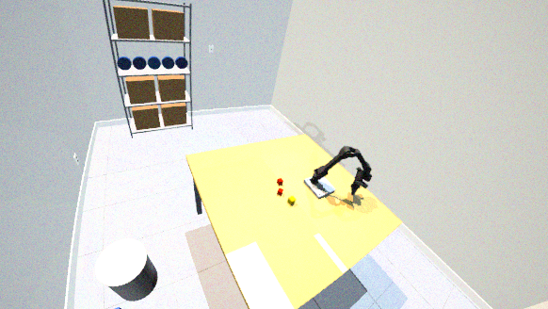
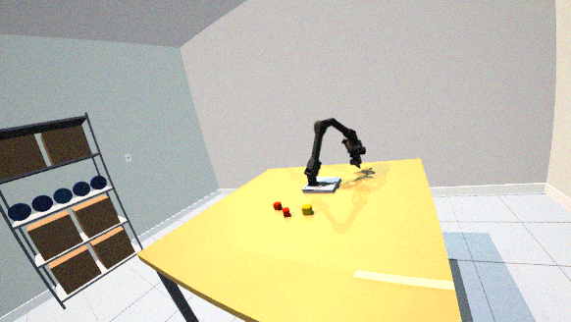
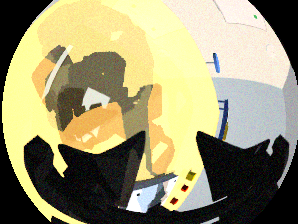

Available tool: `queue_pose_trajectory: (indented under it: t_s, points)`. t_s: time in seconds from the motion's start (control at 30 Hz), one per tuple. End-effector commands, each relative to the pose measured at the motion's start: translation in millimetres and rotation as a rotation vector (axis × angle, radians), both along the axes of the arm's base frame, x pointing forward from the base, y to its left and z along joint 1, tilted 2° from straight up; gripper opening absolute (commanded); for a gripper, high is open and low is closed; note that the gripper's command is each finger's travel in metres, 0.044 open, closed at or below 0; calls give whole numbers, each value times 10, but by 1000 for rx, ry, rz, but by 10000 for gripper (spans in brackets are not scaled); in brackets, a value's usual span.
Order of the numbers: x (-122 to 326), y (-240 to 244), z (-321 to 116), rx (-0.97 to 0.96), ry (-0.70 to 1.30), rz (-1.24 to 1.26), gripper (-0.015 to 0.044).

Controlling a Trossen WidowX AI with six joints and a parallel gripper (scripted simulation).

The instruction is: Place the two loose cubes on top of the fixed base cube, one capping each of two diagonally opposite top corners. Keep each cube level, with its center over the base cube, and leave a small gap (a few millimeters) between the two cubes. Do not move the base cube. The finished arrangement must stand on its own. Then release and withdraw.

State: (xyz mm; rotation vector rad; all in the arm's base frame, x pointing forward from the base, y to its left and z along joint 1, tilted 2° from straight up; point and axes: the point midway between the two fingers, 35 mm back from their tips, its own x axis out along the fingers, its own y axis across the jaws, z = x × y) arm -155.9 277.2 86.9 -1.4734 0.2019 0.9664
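Observation:
The yellow base cube (image 1: 292,201) (image 2: 307,210) (image 3: 190,176) sits on the table with nothing on top. One red cube (image 1: 280,191) (image 2: 286,212) (image 3: 184,188) lies on the table near it. The other red cube (image 1: 280,181) (image 2: 277,205) (image 3: 174,201) lies a little farther from the yellow cube. The two red cubes are apart. My gripper (image 1: 353,193) (image 2: 359,166) (image 3: 171,133) is open and empty. It hangs above the table on the far side of the arm's base from the shelf, well away from all three cubes.
The arm's base plate (image 1: 324,190) (image 2: 321,188) lies between the gripper's side and the red cubes. A white strip (image 1: 330,252) (image 2: 402,280) lies on the table (image 1: 245,203) (image 2: 235,255). A wall stands close behind the arm.

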Motion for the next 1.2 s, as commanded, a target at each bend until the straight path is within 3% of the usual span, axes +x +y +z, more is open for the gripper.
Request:
queue_pose_trajectory:
  t_s: [0.0, 0.57, 1.17]
  points:
    - [208, 84, -4, -60, -4, -39, 265]
    - [1353, 317, 16, -320, 46, -226, 265]
    - [2526, 107, 52, -527, 212, -368, 265]
